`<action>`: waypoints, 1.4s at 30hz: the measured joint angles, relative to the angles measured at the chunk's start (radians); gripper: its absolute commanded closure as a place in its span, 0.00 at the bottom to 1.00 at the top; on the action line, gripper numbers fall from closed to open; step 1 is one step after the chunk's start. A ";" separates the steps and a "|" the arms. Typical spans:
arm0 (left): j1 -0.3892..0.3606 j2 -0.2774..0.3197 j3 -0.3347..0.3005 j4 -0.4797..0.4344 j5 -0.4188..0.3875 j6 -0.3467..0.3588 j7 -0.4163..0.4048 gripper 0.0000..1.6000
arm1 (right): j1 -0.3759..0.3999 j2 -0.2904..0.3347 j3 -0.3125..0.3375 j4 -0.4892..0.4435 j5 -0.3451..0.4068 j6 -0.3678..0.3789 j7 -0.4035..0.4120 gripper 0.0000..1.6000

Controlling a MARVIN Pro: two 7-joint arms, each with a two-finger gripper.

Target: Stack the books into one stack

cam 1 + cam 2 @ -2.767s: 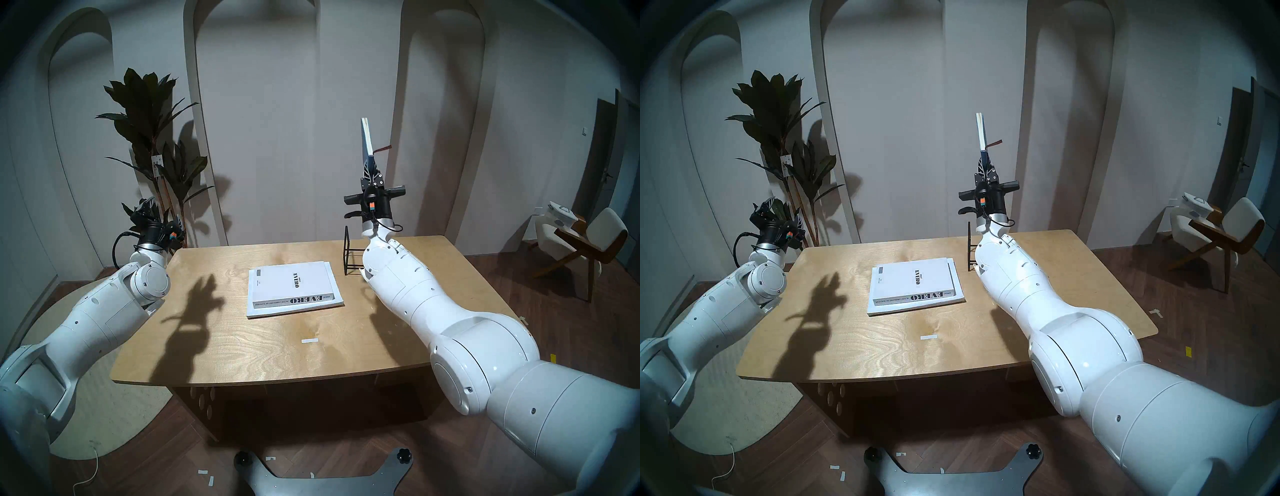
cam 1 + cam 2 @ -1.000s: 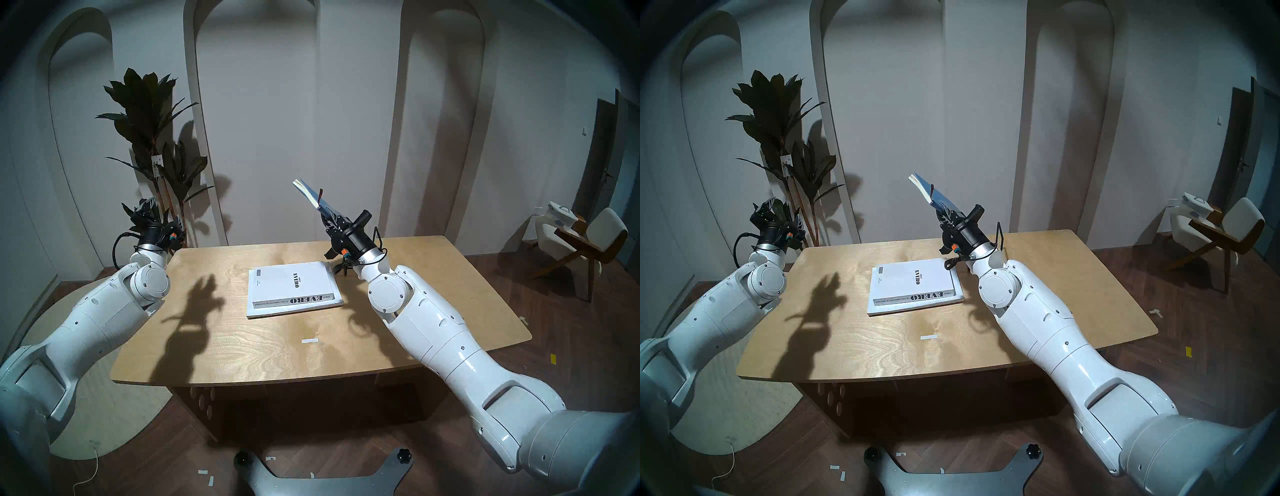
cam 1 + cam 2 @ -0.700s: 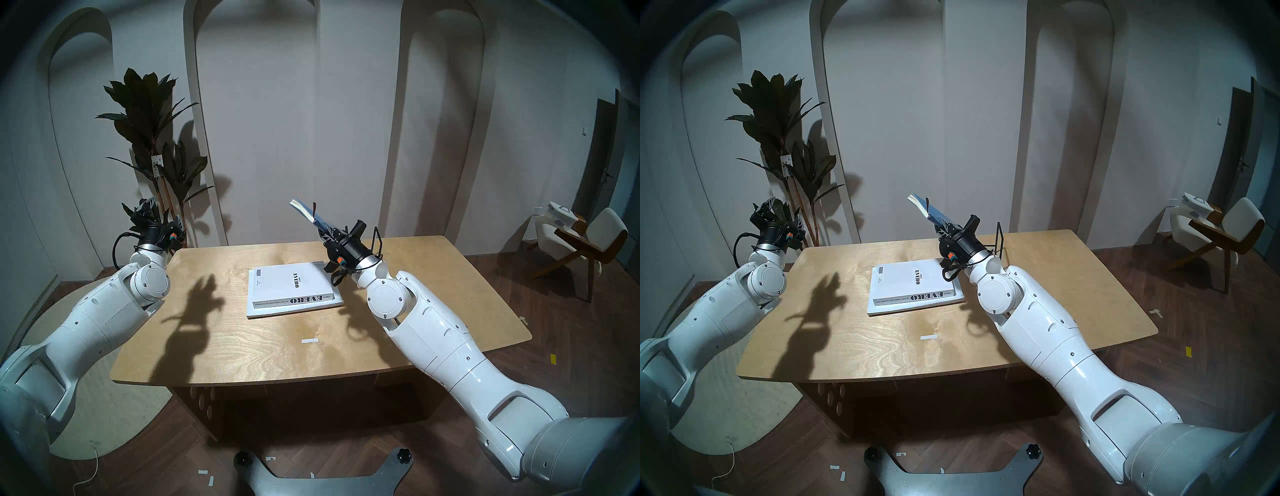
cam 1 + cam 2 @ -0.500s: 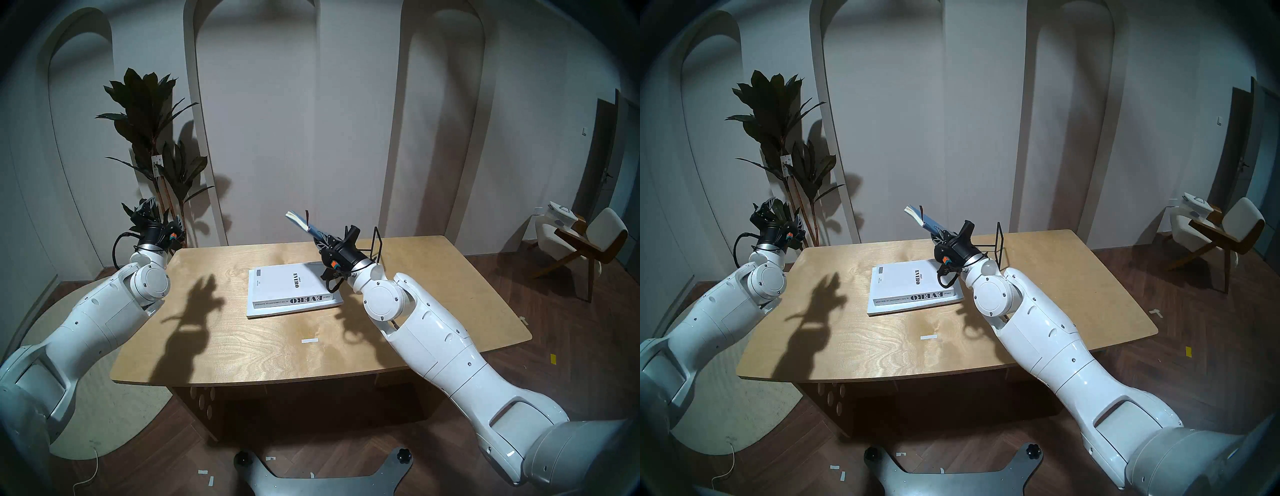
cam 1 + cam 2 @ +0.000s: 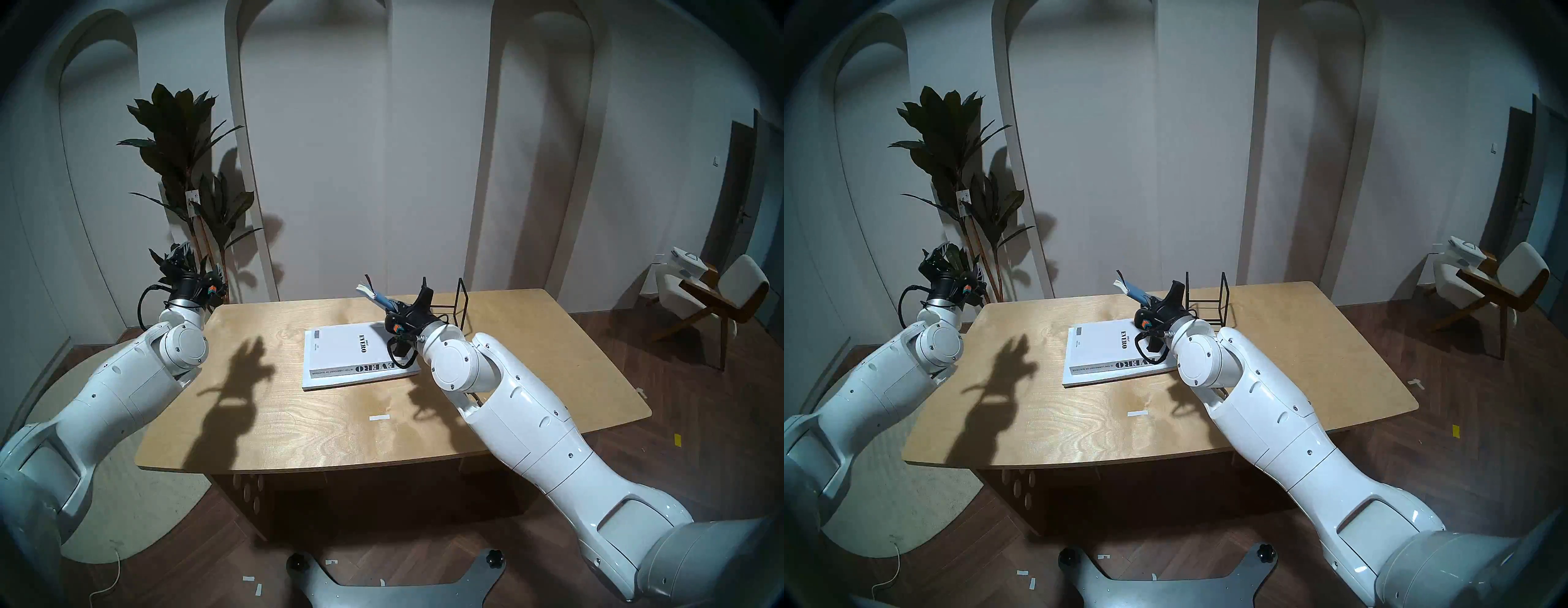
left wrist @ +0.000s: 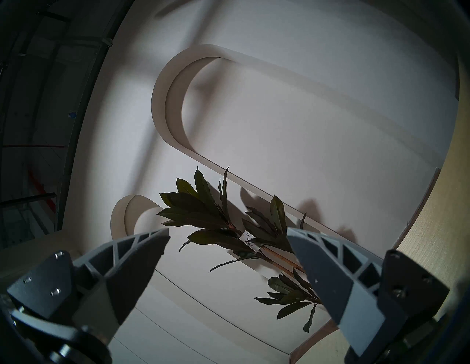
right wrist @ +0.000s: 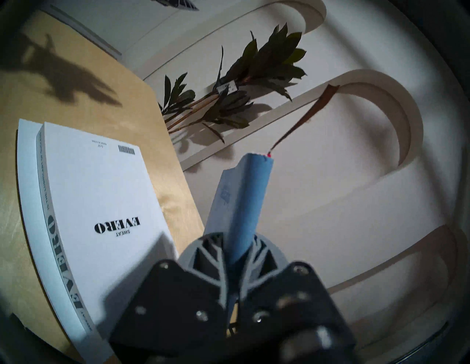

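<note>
Books: two stacked, one in the air

The thick white EVERO book (image 5: 356, 348) lay flat on the wider thin white booklet (image 5: 360, 381). The blue notebook (image 7: 245, 203) with a brown ribbon (image 7: 307, 117) was tilted above their far right corner.

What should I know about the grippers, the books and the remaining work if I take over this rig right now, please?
Right gripper: shut on the blue notebook, held in the air, tilted, beyond the far right corner of the stack.
Left gripper: open, empty, off the table's left side.
Done: EVERO book lies flat on the thin white booklet, mid-table.
Left: lay the notebook flat on top, release. Black wire stand stays.
</note>
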 measured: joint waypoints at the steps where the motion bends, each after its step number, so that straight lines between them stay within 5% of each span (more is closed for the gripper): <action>1: 0.000 0.000 0.000 0.000 0.000 0.001 0.000 0.00 | 0.003 -0.005 0.000 0.014 -0.004 0.006 -0.003 1.00; 9: 0.000 0.000 0.000 0.000 0.000 0.004 0.000 0.00 | 0.033 -0.028 -0.023 0.128 -0.039 0.002 -0.028 1.00; 21: 0.000 0.000 0.000 0.000 0.000 0.006 0.000 0.00 | 0.070 -0.070 -0.091 0.144 -0.108 -0.001 -0.084 1.00; 42: 0.000 0.000 0.000 -0.001 0.000 0.007 0.000 0.00 | 0.133 -0.130 -0.168 0.322 -0.134 -0.055 -0.073 1.00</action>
